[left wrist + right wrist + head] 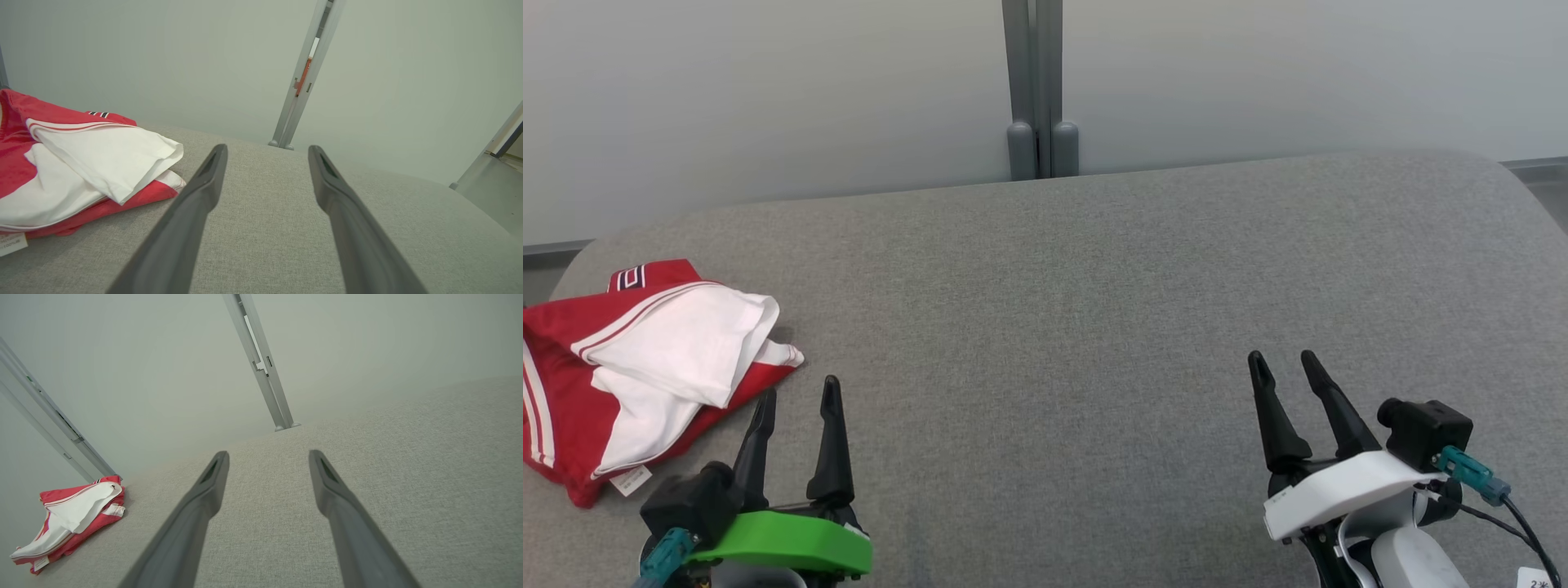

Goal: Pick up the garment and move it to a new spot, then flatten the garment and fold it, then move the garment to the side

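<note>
The garment (645,367) is lying bunched on the gray table (1094,286), well left of the post (1036,82). The left gripper (798,392) is hovering just beside the garment's right edge, fingers spread and empty. The right gripper (1282,355), also spread and empty, is sitting right of the post, so the left arm is looking the nearer one.

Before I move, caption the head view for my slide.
Red-and-white garment heaped at the left edge of the grey surface; left gripper nearby and right gripper far off to the right, jaws open, empty.
</note>
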{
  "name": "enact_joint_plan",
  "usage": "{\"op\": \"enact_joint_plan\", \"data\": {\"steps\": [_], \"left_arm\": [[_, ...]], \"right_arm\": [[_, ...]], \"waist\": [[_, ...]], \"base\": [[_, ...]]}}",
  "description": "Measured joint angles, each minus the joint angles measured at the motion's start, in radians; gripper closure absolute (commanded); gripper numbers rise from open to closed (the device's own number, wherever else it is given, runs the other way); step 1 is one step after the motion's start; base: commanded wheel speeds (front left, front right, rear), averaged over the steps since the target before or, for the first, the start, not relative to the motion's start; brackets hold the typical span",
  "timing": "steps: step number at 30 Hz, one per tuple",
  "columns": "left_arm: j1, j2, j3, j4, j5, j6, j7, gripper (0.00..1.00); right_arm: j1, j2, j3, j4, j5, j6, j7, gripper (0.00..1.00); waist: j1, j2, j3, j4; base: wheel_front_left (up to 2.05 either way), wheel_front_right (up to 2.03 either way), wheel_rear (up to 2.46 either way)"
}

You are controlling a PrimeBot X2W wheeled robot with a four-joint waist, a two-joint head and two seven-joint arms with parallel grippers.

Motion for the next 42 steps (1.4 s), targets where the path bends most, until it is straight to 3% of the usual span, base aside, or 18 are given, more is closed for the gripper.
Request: {"op": "enact_joint_plan", "data": {"steps": [10,42], "left_arm": [[0.008,-0.002,0.000,-0.007,0.094,0.000,-0.021,0.00],[0.035,-0.004,-0.010,0.040,0.220,-0.010,-0.082,0.00]], "right_arm": [[0.004,0.003,-0.001,-0.001,-0.080,0.000,-0.022,0.00],[0.026,0.005,0.010,-0.014,-0.296,0.002,-0.079,0.00]], "waist": [[0.0000,0.0000,-0.006,-0.005],[0.0000,0.0000,-0.037,-0.012]], "base": [[0.00,0.00,0.00],[0.00,0.00,0.00]]}}
